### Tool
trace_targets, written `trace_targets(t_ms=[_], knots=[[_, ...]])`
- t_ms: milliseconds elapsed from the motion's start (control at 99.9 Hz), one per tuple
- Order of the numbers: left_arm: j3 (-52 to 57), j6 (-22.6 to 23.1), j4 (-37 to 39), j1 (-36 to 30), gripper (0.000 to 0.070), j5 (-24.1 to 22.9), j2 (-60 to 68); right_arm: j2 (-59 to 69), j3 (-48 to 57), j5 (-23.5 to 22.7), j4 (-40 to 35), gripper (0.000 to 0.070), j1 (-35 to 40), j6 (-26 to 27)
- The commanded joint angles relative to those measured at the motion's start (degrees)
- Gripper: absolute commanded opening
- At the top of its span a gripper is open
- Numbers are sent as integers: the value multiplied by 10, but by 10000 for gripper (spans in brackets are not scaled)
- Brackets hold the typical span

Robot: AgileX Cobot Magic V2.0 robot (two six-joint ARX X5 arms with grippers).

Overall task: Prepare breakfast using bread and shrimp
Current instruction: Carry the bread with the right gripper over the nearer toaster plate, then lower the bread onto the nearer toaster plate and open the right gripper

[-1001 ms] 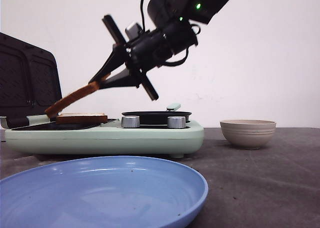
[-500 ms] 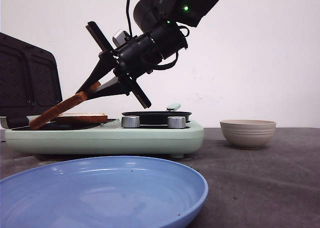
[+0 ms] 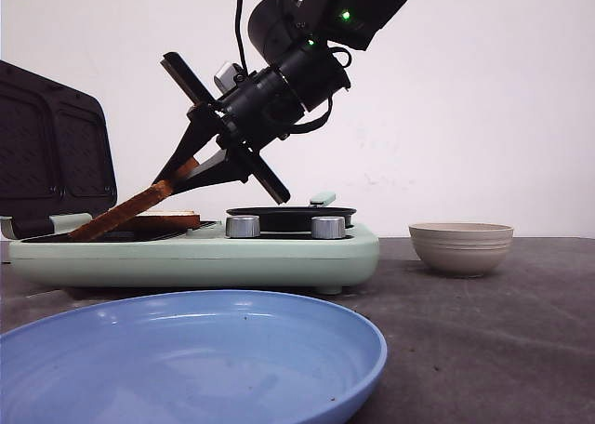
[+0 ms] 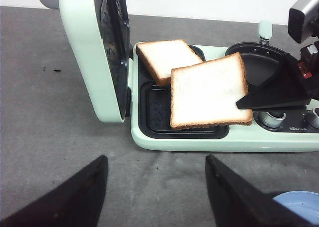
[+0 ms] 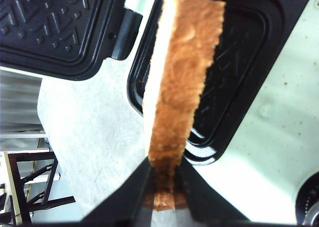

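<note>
Your right gripper (image 3: 177,175) has lowered its clenched bread slice (image 3: 121,213), slanting toward seven o'clock, onto the sandwich maker (image 3: 195,252) for toasting.

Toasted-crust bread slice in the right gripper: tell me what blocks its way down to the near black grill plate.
Nothing visible does. The right gripper holds the tilted white bread slice by one edge over the near black grill plate, which lies bare. The second bread slice sits on the far plate, and the mint-green lid stands open.

A mint-green sandwich maker (image 3: 200,253) sits on the grey desk (image 3: 483,331) with its lid (image 3: 51,154) standing open. A blue plate (image 3: 186,354) lies nearest, and a beige bowl (image 3: 461,246) stands off to the right.
</note>
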Motion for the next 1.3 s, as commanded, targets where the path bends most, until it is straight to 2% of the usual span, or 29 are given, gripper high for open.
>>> trace_targets(t_ms=[0,270,390,420,440,510,600,750,861,1151,1291], knots=[[3,3,3,0,312,-2,1,14,17,1,-2,3,9,5],[3,3,3,0,312,-2,1,17,17,2,-3,3,16,4],[3,3,3,0,312,-2,1,17,17,24,13,13,20,7],[3,3,3,0,312,-2,1,17,17,27,16,48,20,9],[3,3,3,0,312,-2,1,17,17,27,17,103,20,9],[3,3,3,0,312,-2,1,17,17,30,16,226,20,9],[3,3,3,0,312,-2,1,17,17,44,12,287,21,7],[3,3,3,0,312,-2,1,17,17,67,11,300,23,-8],[3,3,3,0,312,-2,1,17,20,84,-3,350,23,-19],[3,3,3,0,312,-2,1,17,43,122,-40,350,24,-54],[3,3,3,0,312,-2,1,17,50,115,-42,350,24,-56]])
